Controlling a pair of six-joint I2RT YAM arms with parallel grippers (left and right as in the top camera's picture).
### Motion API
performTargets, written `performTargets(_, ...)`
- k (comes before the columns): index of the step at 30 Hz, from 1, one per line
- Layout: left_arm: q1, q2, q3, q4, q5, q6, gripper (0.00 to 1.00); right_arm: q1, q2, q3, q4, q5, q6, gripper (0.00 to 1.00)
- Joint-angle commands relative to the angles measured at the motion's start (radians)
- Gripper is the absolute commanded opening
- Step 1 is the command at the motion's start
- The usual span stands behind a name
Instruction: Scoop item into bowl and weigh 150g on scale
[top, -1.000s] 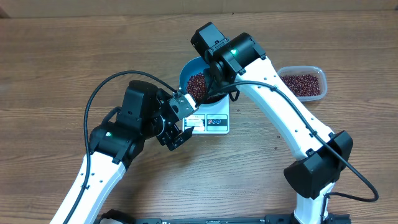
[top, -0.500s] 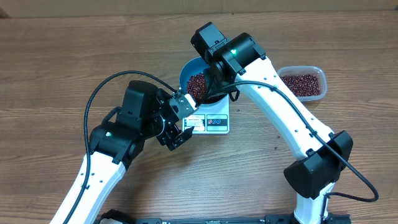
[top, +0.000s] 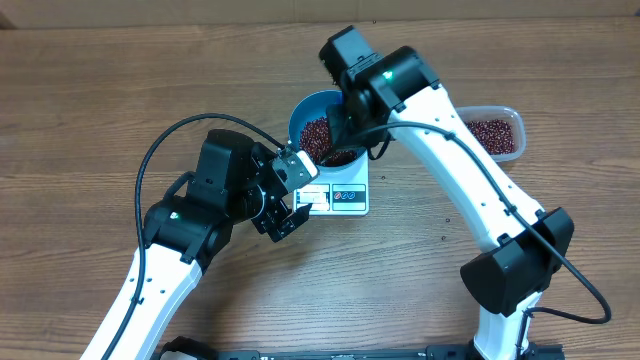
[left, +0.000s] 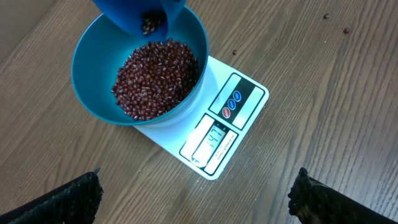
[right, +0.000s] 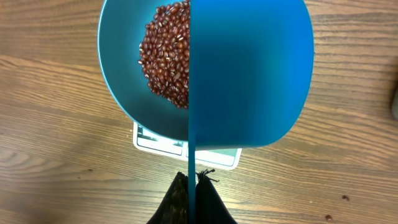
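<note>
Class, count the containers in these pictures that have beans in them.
3: the blue bowl on the scale, the tilted scoop just above it, and the clear tub at the right, partly hidden.

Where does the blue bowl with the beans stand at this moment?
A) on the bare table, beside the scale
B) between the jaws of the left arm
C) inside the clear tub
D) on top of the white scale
D: the bowl of beans rests on the scale, and only the scale's end with the display and buttons shows from under it.
</note>
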Motion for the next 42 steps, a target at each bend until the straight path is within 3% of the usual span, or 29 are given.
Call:
performTargets(1, 0.005, 0.003, 0.027, 0.0, 0.008, -0.017, 0.99, -0.018, -0.031, 0.029, 0.006, -0.056, 0.009, 0.04)
performTargets(12, 0.005, 0.003, 0.027, 0.0, 0.008, -0.017, 1.0, -0.039, -0.031, 0.029, 0.016, -0.09, 0.001, 0.04)
performTargets(29, 0.005, 0.003, 0.027, 0.0, 0.008, -0.017, 0.99, 0.057, -0.031, 0.029, 0.011, 0.175, -0.018, 0.04)
performTargets(42, 0.005, 0.003, 0.027, 0.0, 0.008, -0.017, 0.99, 0.063, -0.031, 0.029, 0.014, 0.194, -0.018, 0.04)
